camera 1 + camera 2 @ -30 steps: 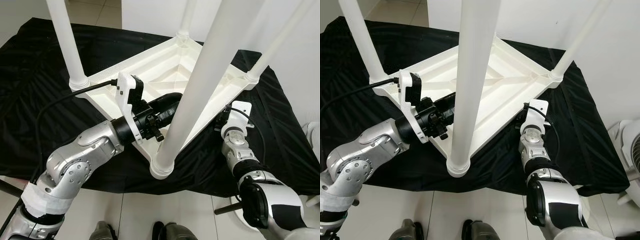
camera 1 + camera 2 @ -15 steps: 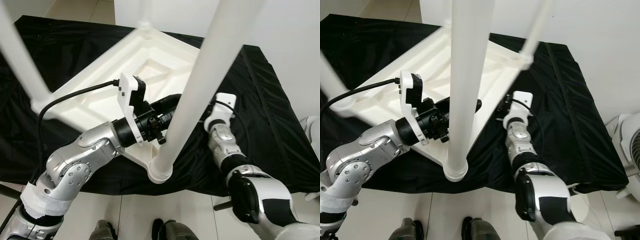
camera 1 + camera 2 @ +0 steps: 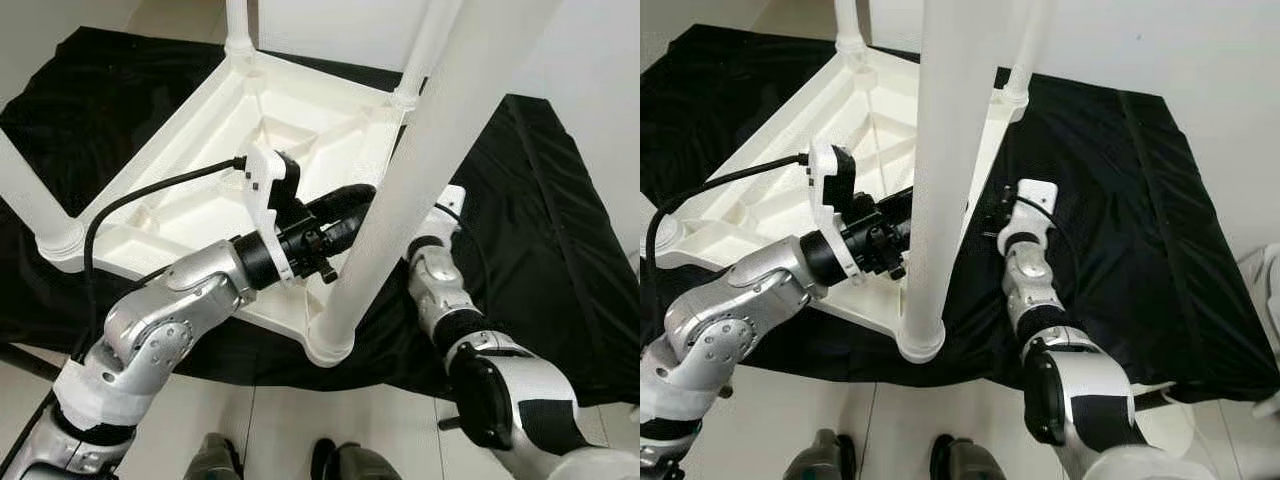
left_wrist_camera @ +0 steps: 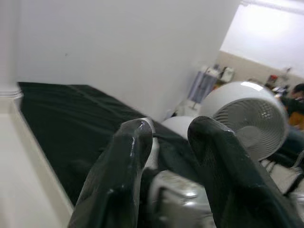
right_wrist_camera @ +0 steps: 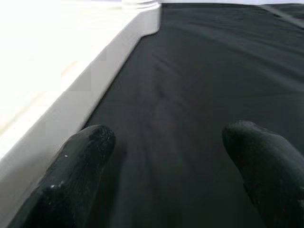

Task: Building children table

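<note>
Left eye view showed the white children's table lying upside down on a black cloth, with its legs sticking up. One table leg stood very near my head camera and crossed the middle of the picture, with its round base at the table's near corner. Another leg rose at the left corner, and two more stood at the far corners. My left gripper reached over the underside of the table, just behind that near leg. From my left wrist, its two black fingers had a small gap between them and nothing was in the gap, so the gripper was loose and held nothing. Past those fingers I saw the table's pale edge, the black cloth, a white wall and a white fan farther off. My right gripper was low beside the table's right edge, over the black cloth. Its fingers were spread wide apart, with only cloth between them, so it was let go too. One finger was just beside the table's white edge, but I could not tell if it touched. My right arm came up from the bottom of the picture, right of the near leg. A black cable ran from my left wrist across the table. The cloth lay on a raised work table over a pale tiled floor.
</note>
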### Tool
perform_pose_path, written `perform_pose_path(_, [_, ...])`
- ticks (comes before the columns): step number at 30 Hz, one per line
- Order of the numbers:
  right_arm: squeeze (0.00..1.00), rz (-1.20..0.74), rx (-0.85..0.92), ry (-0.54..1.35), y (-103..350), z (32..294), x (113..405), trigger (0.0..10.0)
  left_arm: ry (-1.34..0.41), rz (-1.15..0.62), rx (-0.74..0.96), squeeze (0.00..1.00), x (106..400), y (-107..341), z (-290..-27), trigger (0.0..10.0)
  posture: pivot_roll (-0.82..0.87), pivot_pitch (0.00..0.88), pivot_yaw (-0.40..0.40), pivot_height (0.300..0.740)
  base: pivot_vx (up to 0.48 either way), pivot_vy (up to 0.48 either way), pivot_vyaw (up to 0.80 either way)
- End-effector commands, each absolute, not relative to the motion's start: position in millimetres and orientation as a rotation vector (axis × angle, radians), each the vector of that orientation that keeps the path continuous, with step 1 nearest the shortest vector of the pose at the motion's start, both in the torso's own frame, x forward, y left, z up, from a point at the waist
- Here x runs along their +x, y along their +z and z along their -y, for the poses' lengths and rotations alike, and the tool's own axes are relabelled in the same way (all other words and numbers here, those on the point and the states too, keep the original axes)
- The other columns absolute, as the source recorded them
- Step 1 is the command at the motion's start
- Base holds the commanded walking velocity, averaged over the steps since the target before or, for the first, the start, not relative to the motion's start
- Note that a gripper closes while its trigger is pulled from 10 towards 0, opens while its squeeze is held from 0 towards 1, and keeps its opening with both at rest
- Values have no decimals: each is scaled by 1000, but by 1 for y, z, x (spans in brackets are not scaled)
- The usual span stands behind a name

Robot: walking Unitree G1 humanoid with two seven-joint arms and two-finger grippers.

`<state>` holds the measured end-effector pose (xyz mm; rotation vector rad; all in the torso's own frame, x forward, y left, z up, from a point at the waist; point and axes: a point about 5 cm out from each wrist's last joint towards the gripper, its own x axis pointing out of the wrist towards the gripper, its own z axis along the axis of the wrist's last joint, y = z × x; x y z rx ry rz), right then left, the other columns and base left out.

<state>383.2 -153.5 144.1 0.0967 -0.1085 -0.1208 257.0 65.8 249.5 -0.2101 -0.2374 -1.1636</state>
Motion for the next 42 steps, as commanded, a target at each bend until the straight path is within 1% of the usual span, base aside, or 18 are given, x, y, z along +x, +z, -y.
perform_pose_path(1, [0,141,118,-137,139,166,376,10000,-1315,246,-139,0,253,240,-66,10000,154,161,-69,740,0,0,0])
perform_pose_path(6, [0,191,105,-117,137,173,368,10000,-1185,220,-122,0,264,232,-78,10000,150,158,-64,740,0,0,0])
perform_pose_path(8, [0,238,82,-83,133,180,353,10000,-1026,200,-130,0,275,225,-96,10000,147,149,-57,740,0,0,0])
perform_pose_path(11, [0,273,66,-50,134,181,345,10000,-961,187,-136,0,279,222,-105,10000,149,147,-58,740,0,0,0])
perform_pose_path(13, [0,308,61,22,137,184,328,10000,-843,150,-156,0,283,215,-127,10000,150,136,-56,740,0,0,0])
perform_pose_path(16, [0,316,55,58,138,185,321,10000,-795,130,-158,0,284,211,-138,10000,153,131,-57,740,0,0,0])
perform_pose_path(19, [0,311,53,206,143,189,303,10000,-745,99,-93,0,280,200,-159,10000,159,111,-63,740,0,0,0])
perform_pose_path(22, [0,311,53,206,143,189,303,10000,-745,99,-93,0,280,200,-159,10000,159,111,-63,740,0,0,0])
perform_pose_path(23, [71,306,55,249,145,189,300,10000,-747,89,-80,0,278,197,-162,10000,159,111,-63,740,0,0,0])
perform_pose_path(24, [71,306,55,249,145,189,300,10000,-747,89,-80,0,278,197,-162,10000,159,111,-63,740,0,0,0])
perform_pose_path(25, [839,303,23,326,150,192,293,10000,-773,57,-15,0,271,189,-166,10000,159,100,-58,740,0,0,0])
perform_pose_path(26, [1000,292,-1,405,154,193,288,10000,-811,19,42,0,264,180,-169,10000,160,92,-55,740,0,0,0])
perform_pose_path(34, [1000,241,-91,608,159,192,267,10000,-966,-83,155,0,240,164,-170,10000,159,88,-39,740,0,0,0])
perform_pose_path(35, [925,211,-104,663,158,191,261,10000,-1001,-92,167,0,234,163,-168,10000,155,91,-33,740,0,0,0])
perform_pose_path(36, [925,211,-104,663,158,191,261,10000,-1001,-92,167,0,234,163,-168,10000,155,91,-33,740,0,0,0])
perform_pose_path(37, [663,189,-116,709,159,190,257,10000,-1030,-97,178,0,230,164,-167,10000,152,94,-31,740,0,0,0])
perform_pose_path(38, [0,152,-124,796,160,188,249,10000,-1060,-105,187,0,225,164,-165,10000,147,99,-22,740,0,0,0])
perform_pose_path(42, [0,106,-136,911,162,184,239,10000,-1092,-112,205,0,219,164,-164,10000,144,102,-17,740,0,0,0])
